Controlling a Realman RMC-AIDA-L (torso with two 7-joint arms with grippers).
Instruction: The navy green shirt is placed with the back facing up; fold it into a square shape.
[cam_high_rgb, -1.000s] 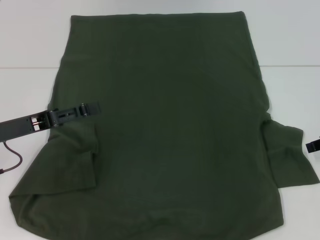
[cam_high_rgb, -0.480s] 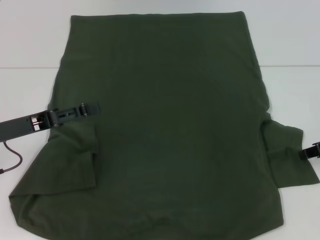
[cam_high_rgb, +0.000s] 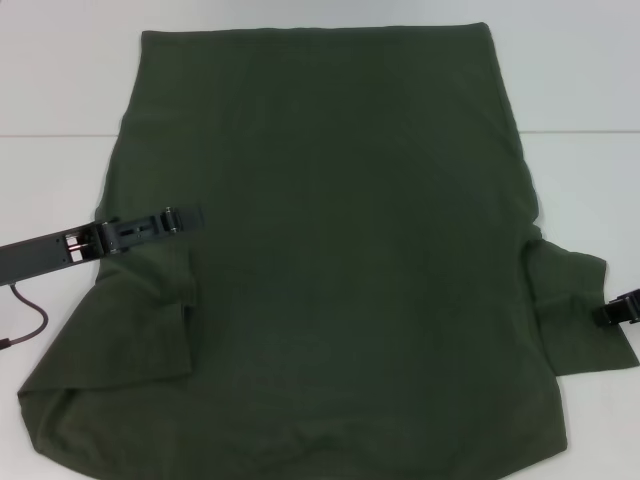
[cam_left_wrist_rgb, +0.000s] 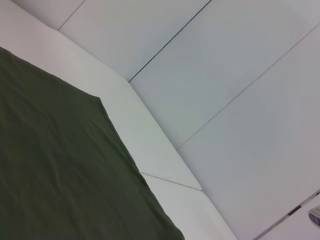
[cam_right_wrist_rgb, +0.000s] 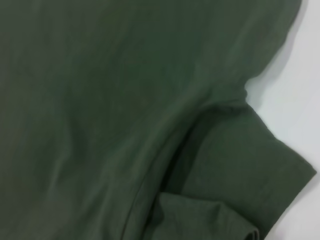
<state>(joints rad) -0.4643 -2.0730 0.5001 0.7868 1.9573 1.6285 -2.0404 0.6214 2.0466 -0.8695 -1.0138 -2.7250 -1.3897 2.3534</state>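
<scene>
The navy green shirt (cam_high_rgb: 350, 250) lies flat over most of the white table, its straight hem at the far end. Its left sleeve (cam_high_rgb: 150, 320) is folded in over the body. The right sleeve (cam_high_rgb: 575, 300) sticks out sideways. My left gripper (cam_high_rgb: 188, 216) reaches in from the left, well above the shirt's left side just beyond the folded sleeve. At the outer edge of the right sleeve sits my right gripper (cam_high_rgb: 606, 314). The left wrist view shows a hem corner of the shirt (cam_left_wrist_rgb: 60, 170). In the right wrist view, the sleeve (cam_right_wrist_rgb: 240, 155) meets the body at the armpit.
Bare white table (cam_high_rgb: 60, 90) shows on both sides of the shirt and beyond it. A dark cable (cam_high_rgb: 30, 325) hangs in a loop from my left arm. Grey wall panels (cam_left_wrist_rgb: 240, 75) rise behind the table's far edge.
My right gripper has come in from the right edge of the view to the outer edge of the right sleeve. The left arm and the shirt have stayed put.
</scene>
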